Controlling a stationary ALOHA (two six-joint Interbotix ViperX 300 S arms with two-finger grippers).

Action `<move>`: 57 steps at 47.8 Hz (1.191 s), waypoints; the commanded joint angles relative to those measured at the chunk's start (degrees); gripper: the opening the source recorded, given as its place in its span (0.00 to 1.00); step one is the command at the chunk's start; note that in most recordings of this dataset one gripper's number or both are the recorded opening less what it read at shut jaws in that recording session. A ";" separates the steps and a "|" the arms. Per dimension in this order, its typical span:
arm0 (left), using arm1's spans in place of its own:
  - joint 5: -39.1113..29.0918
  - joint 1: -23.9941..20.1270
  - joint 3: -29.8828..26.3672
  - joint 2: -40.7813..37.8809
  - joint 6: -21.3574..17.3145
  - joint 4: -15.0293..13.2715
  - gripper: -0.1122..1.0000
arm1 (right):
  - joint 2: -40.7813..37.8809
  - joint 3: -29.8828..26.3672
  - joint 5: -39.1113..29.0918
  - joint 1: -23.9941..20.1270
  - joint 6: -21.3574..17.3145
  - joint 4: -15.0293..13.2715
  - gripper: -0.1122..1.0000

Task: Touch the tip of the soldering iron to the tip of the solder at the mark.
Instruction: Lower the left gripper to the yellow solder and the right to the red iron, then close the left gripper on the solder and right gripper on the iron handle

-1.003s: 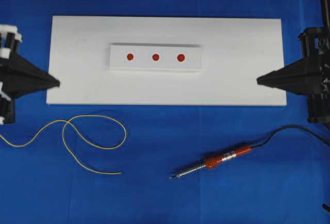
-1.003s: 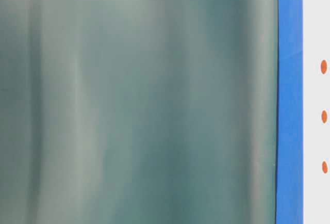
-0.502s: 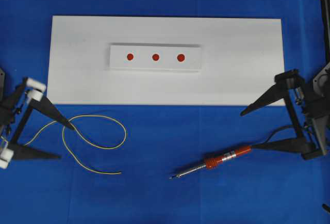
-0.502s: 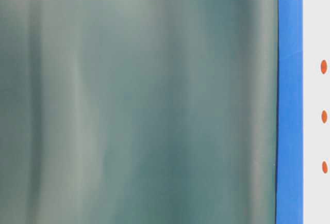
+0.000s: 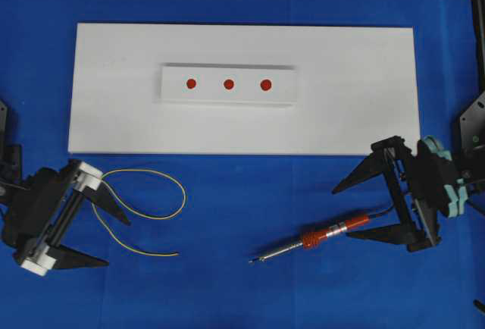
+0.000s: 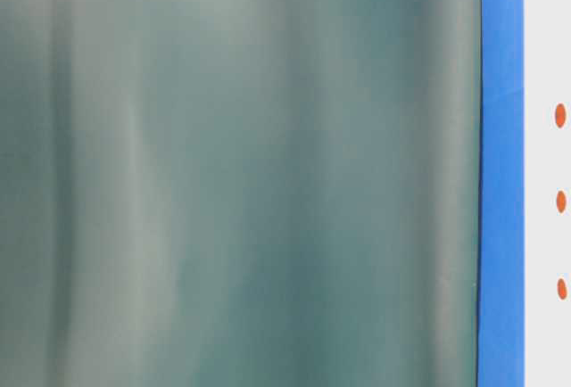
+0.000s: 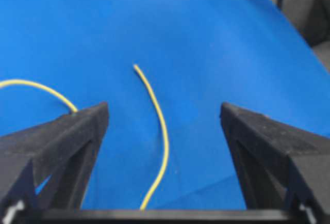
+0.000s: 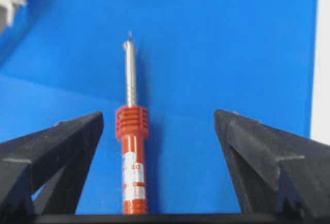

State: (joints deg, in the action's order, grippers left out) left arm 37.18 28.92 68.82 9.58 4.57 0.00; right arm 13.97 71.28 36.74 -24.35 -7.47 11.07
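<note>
The soldering iron [image 5: 327, 234] lies on the blue cloth at front right, its silver tip [image 5: 252, 260] pointing left. My right gripper [image 5: 342, 213] is open around its red handle [image 8: 132, 131], which sits nearer one finger, untouched. The yellow solder [image 5: 151, 215] curls at front left, with its free end [image 5: 176, 253] on the cloth. My left gripper [image 5: 115, 241] is open, and a stretch of solder [image 7: 161, 126] runs between its fingers without contact. Three red marks [image 5: 228, 83] sit on a raised white block [image 5: 227, 98].
The white board [image 5: 364, 79] under the block fills the middle and back of the table. The iron's black cord [image 5: 383, 211] trails right under my right gripper. The table-level view is mostly a blurred grey-green surface, with the red marks [image 6: 560, 201] at its right edge.
Both grippers went from shut to open. They left the board's side edges and came forward, the left over the solder, the right over the soldering iron's handle.
</note>
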 commanded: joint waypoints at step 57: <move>5.98 0.88 -3.60 -16.88 1.05 -0.70 0.12 | -25.14 -6.15 11.78 -7.47 0.35 10.55 0.16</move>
State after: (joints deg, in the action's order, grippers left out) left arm 43.51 30.32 65.74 -7.91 5.80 -0.62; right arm -11.60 65.57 48.16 -31.64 -7.03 21.80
